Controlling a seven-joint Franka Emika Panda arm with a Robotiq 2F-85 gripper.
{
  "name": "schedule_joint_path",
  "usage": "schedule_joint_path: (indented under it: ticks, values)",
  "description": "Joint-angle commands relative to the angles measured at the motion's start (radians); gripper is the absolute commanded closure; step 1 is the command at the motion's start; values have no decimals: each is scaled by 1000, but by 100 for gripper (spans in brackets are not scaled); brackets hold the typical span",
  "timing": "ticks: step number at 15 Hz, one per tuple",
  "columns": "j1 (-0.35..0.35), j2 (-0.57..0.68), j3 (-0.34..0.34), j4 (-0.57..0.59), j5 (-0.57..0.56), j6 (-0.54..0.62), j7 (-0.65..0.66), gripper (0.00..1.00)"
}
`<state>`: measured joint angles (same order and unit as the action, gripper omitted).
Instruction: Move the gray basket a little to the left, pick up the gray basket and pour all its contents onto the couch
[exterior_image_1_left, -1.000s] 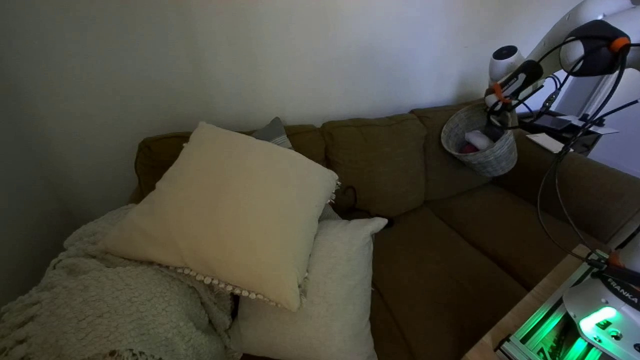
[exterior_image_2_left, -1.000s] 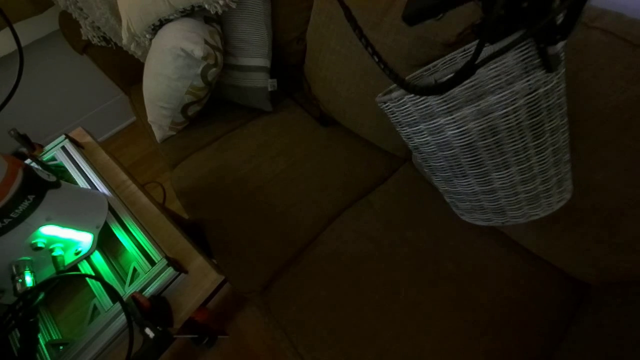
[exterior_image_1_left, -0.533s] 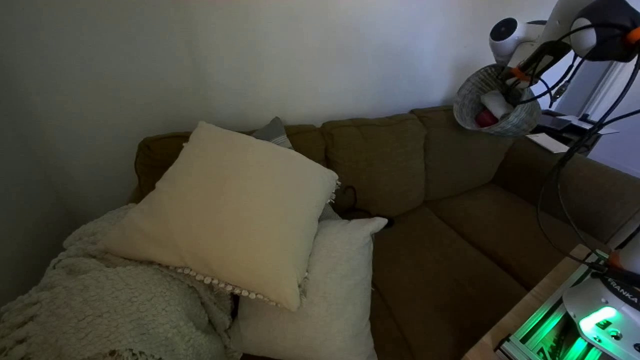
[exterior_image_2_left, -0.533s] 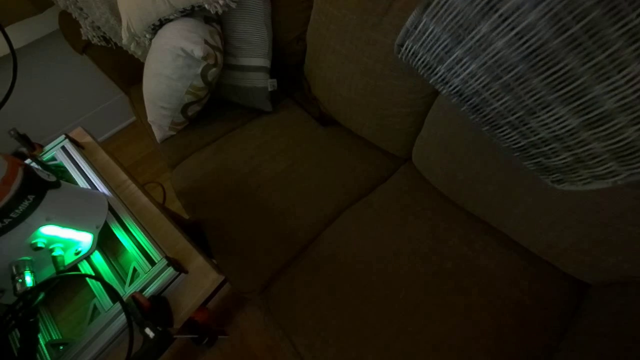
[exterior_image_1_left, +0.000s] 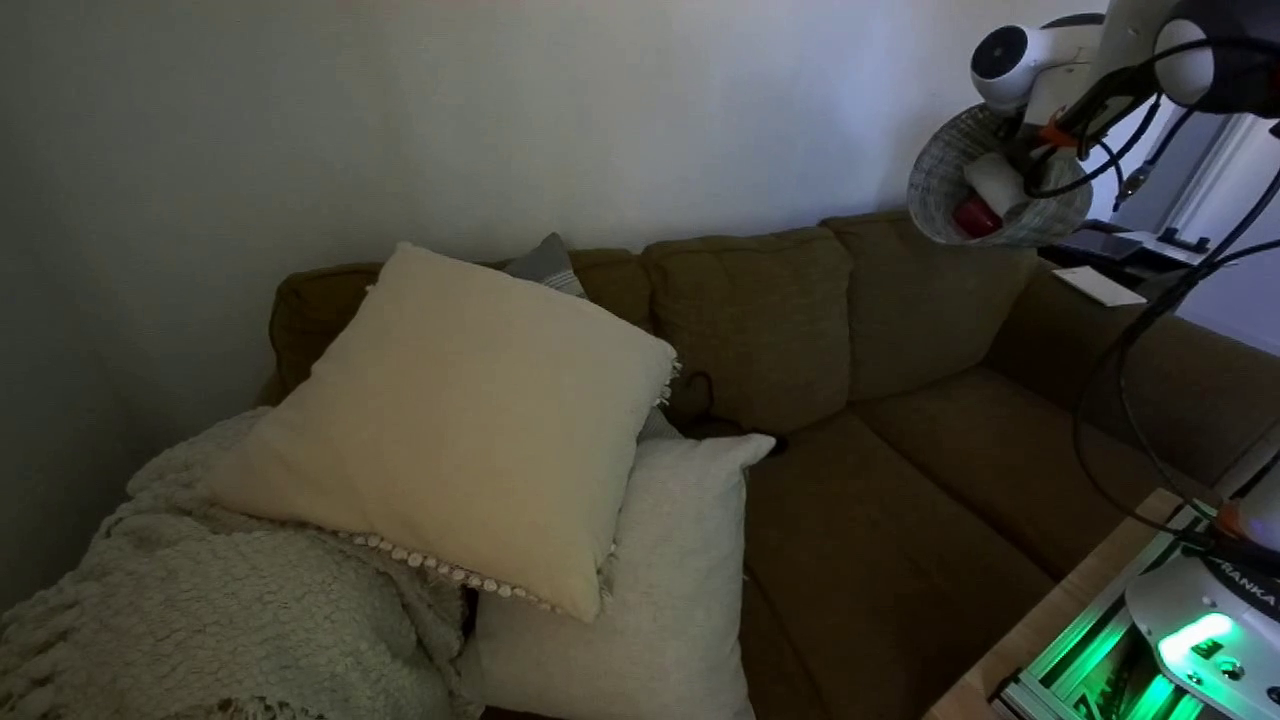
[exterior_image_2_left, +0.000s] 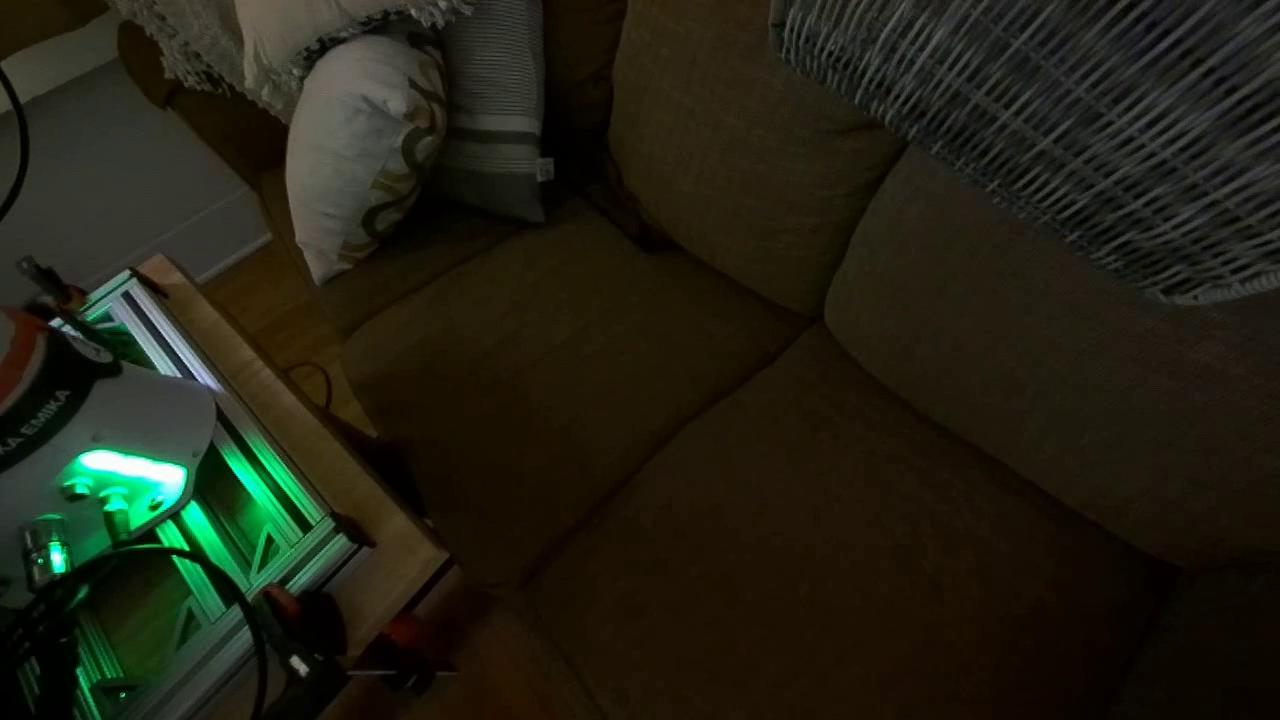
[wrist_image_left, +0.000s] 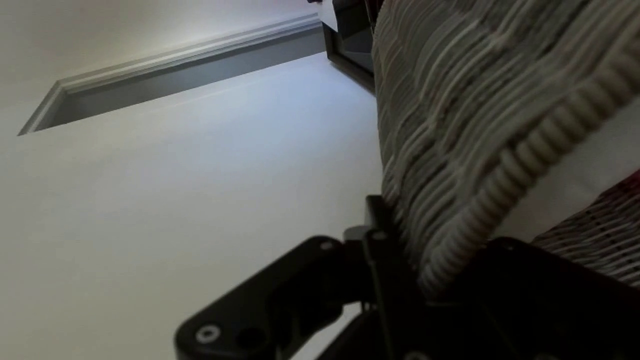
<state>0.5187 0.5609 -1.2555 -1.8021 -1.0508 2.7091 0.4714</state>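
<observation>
The gray woven basket (exterior_image_1_left: 936, 170) hangs in the air in front of the wall, above the right end of the couch (exterior_image_1_left: 850, 550). It is tilted, with its mouth facing the camera. A white item (exterior_image_1_left: 994, 182) and a red item (exterior_image_1_left: 975, 216) are inside it. The basket (exterior_image_2_left: 1060, 120) fills the upper right corner in an exterior view, above the couch (exterior_image_2_left: 850, 500). In the wrist view my gripper (wrist_image_left: 430, 250) is shut on the rim of the basket (wrist_image_left: 450, 100), one finger outside; the inner fingertip is hidden. The white item (wrist_image_left: 575, 187) shows past the rim.
A large cream pillow (exterior_image_1_left: 450, 420), a white pillow (exterior_image_1_left: 640, 580) and a fluffy blanket (exterior_image_1_left: 230, 590) cover the left end of the couch. The robot's base (exterior_image_2_left: 110, 430) stands before the couch. A dark side table (exterior_image_1_left: 1110, 245) stands behind the armrest (exterior_image_1_left: 1160, 370).
The gripper has lifted the basket up and slightly right, away from the couch seat. The basket has tilted further, so its mouth and contents show more. The couch and pillows are unchanged.
</observation>
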Motion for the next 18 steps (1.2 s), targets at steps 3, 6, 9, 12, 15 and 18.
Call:
schedule_joint_path:
  ticks: [3,6,9,12,15,18]
  values:
    - [81,41,-76,-19,-120,-10,91,97]
    - [241,30,-164,-108,-260,-34,124,97]
    - [419,42,-269,-194,-373,-49,149,97]
    - [530,-20,-286,-262,-542,-135,192,97]
    - [585,-106,-270,-329,-720,-279,215,97]
    - [565,-208,-216,-372,-869,-450,187,97]
